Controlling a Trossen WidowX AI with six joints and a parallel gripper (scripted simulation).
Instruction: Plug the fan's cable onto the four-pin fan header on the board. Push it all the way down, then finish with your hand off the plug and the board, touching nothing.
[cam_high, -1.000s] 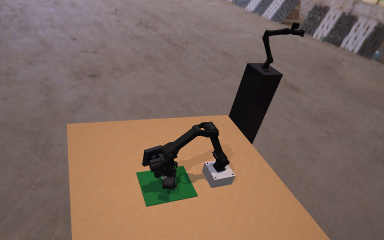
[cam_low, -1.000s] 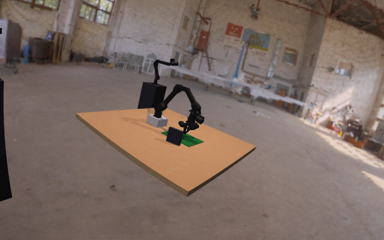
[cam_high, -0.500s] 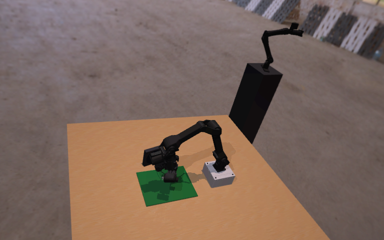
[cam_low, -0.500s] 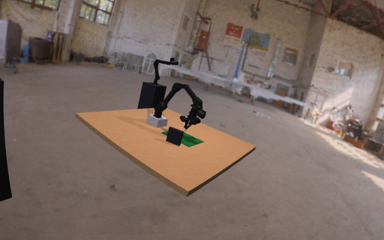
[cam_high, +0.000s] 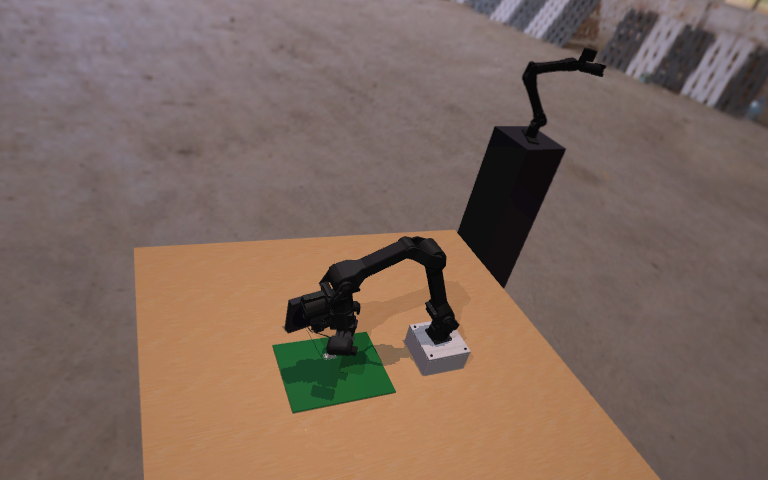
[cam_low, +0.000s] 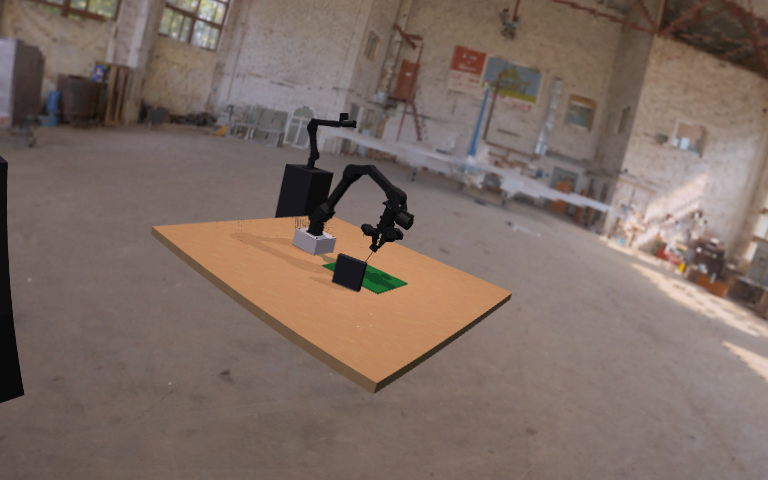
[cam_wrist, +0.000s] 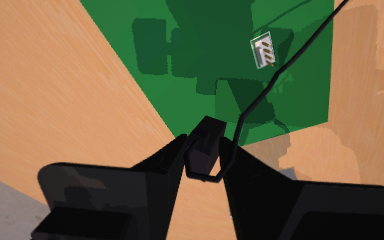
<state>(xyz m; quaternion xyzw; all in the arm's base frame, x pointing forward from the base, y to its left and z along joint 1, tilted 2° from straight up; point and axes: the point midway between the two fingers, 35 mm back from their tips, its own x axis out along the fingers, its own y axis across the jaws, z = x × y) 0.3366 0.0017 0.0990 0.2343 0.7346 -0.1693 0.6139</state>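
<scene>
My gripper (cam_low: 373, 247) (cam_wrist: 203, 140) is shut on the black cable plug (cam_wrist: 209, 131), held above the green board (cam_high: 370, 384) (cam_low: 378, 288) (cam_wrist: 316, 92). The plug is tilted in the wrist view. The white four-pin header (cam_high: 328, 356) (cam_wrist: 263, 51) stands on the board, its pins bare, up and to the right of the plug in the wrist view. The black cable (cam_low: 368, 257) (cam_wrist: 277, 74) loops beside the plug and runs off to the upper right. The square black fan (cam_high: 295, 315) (cam_low: 349, 272) stands upright by the board. In the top view the arm hides the plug.
The arm's light grey base box (cam_high: 444, 363) (cam_low: 313, 243) sits on the wooden table (cam_high: 192, 339) (cam_low: 283, 288), beside the board. A second black arm (cam_high: 535, 96) (cam_low: 312, 141) stands on a dark pedestal (cam_high: 504, 192) (cam_low: 300, 192) beyond the table edge.
</scene>
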